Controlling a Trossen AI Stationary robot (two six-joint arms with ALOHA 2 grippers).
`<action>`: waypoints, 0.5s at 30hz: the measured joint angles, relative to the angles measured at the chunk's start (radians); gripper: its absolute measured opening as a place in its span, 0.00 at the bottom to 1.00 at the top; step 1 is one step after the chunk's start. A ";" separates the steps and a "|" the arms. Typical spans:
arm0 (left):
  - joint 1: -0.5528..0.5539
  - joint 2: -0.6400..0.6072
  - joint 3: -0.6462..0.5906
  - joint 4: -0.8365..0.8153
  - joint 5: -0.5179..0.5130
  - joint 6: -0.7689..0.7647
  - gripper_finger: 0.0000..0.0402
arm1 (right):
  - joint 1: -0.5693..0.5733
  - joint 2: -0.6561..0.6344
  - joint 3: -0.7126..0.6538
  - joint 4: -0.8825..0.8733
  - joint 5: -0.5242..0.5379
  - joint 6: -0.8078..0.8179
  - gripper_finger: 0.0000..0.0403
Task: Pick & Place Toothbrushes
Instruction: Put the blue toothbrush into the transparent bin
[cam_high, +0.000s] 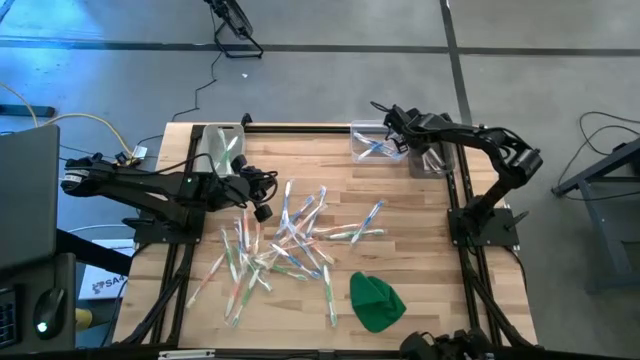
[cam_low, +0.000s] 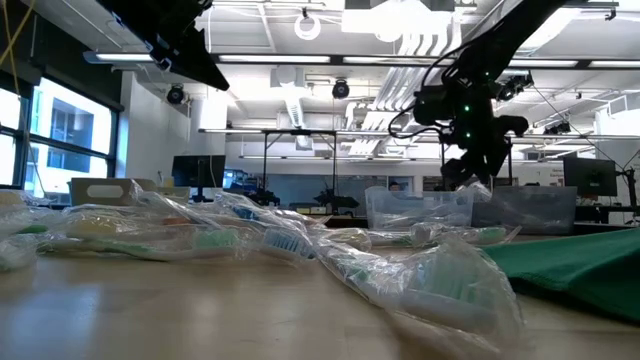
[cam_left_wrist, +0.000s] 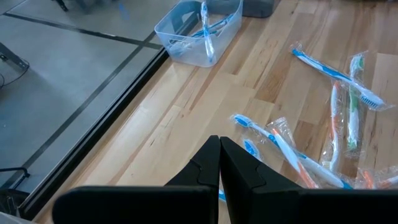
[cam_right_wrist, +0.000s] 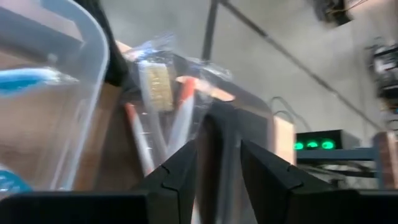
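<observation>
toothbrushes (cam_high: 290, 240) lie scattered in clear wrappers across the middle of the table (cam_high: 420, 230), with a few more inside the clear bin (cam_high: 372, 141) at the far edge. the right gripper (cam_high: 392, 122) hangs over a second, darker bin (cam_high: 432, 158) holding orange brushes, fingers parted and grasping nothing. the left gripper (cam_high: 262, 208) hovers beside the pile, fingers clenched and empty. a green cloth (cam_high: 376, 300) sits near the front.
</observation>
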 joint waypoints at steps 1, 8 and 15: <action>0.000 0.000 0.000 0.000 0.000 0.000 0.01 | 0.006 0.000 0.000 -0.007 0.014 0.000 0.28; 0.000 0.000 0.000 0.000 0.000 0.000 0.01 | 0.063 -0.001 0.000 -0.045 0.024 0.003 0.21; 0.000 0.000 0.000 0.000 0.000 0.000 0.01 | 0.137 -0.047 0.000 -0.059 0.023 0.034 0.17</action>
